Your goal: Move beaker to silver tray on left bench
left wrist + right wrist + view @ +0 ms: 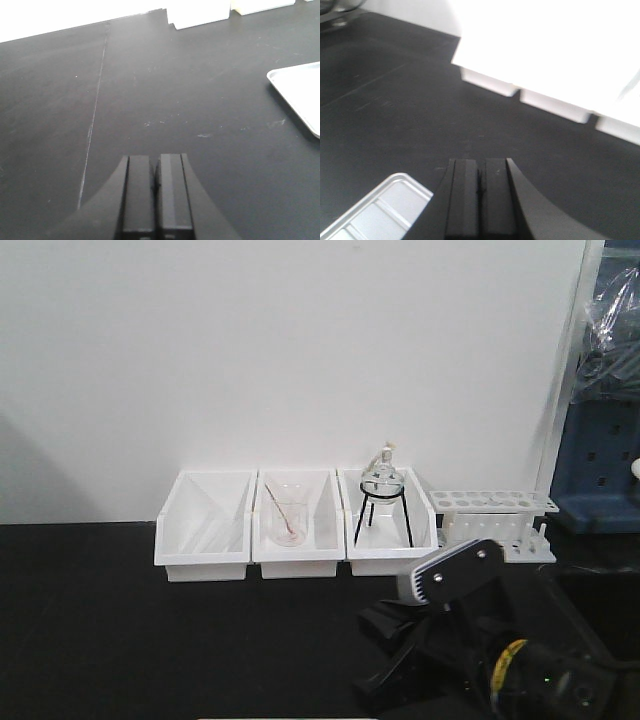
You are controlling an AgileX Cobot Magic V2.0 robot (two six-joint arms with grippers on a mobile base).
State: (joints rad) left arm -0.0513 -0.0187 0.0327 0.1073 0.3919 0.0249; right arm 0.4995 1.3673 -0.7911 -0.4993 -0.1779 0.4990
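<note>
The silver tray (pixel 300 92) lies on the matte black bench top (pixel 165 90). It is to the right of my left gripper (pixel 155 165) and also shows in the right wrist view (pixel 375 210), just left of my right gripper (pixel 480 167). Both grippers are shut and empty, the left fairly low over bare bench top, the right well above the bench. The small plain beaker does not clearly show. A blurred glassy shape (pixel 337 10) sits in the top left corner of the right wrist view, and I cannot tell what it is. The tray looks empty where visible.
Three white bins (pixel 205 515) stand along the back wall. The middle one holds a clear beaker with a pink rod (pixel 287 520), the right one a flask on a black tripod (pixel 383 485). A white test-tube rack (pixel 495 520) stands beside them. My right arm (pixel 455 640) fills the lower right.
</note>
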